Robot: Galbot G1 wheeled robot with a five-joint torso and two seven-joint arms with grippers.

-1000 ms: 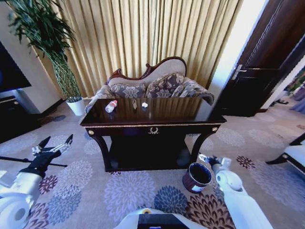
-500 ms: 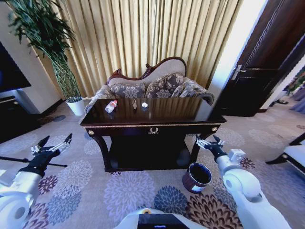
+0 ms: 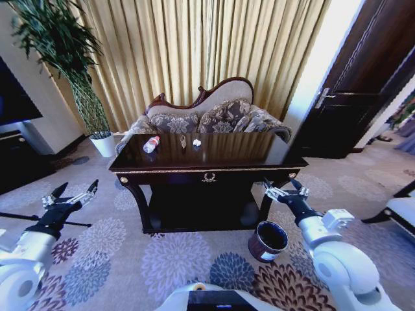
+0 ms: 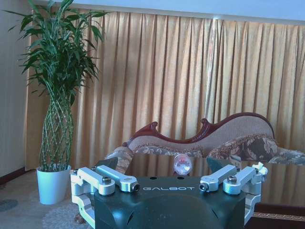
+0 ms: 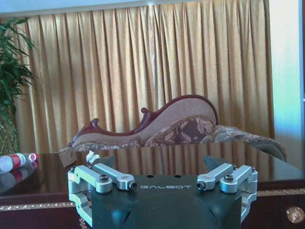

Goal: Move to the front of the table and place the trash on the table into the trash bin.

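Note:
The dark glossy table (image 3: 214, 170) stands straight ahead with a clear bottle (image 3: 151, 144), a tiny wrapper (image 3: 183, 142) and a white paper wad (image 3: 196, 142) on its far left part. On the carpet by the table's right front leg sits the brown trash bin (image 3: 268, 241). My right gripper (image 3: 285, 188) is open, raised above the bin near the table's right front corner. My left gripper (image 3: 76, 189) is open, left of the table and higher than its top. In the right wrist view the open gripper (image 5: 164, 182) faces the sofa, with the bottle (image 5: 16, 161) and wad (image 5: 91, 156) off to the left. The left gripper (image 4: 167, 185) faces the bottle (image 4: 182, 163) end-on.
A patterned sofa (image 3: 207, 116) stands behind the table before gold curtains. A tall plant in a white pot (image 3: 104, 144) is at the back left, a dark cabinet (image 3: 19, 162) at the left, a dark door (image 3: 353, 97) at the right. A chair (image 3: 399, 210) edges in right.
My right arm has swung up from beside the trash bin to above the height of the table top. The left arm has barely moved.

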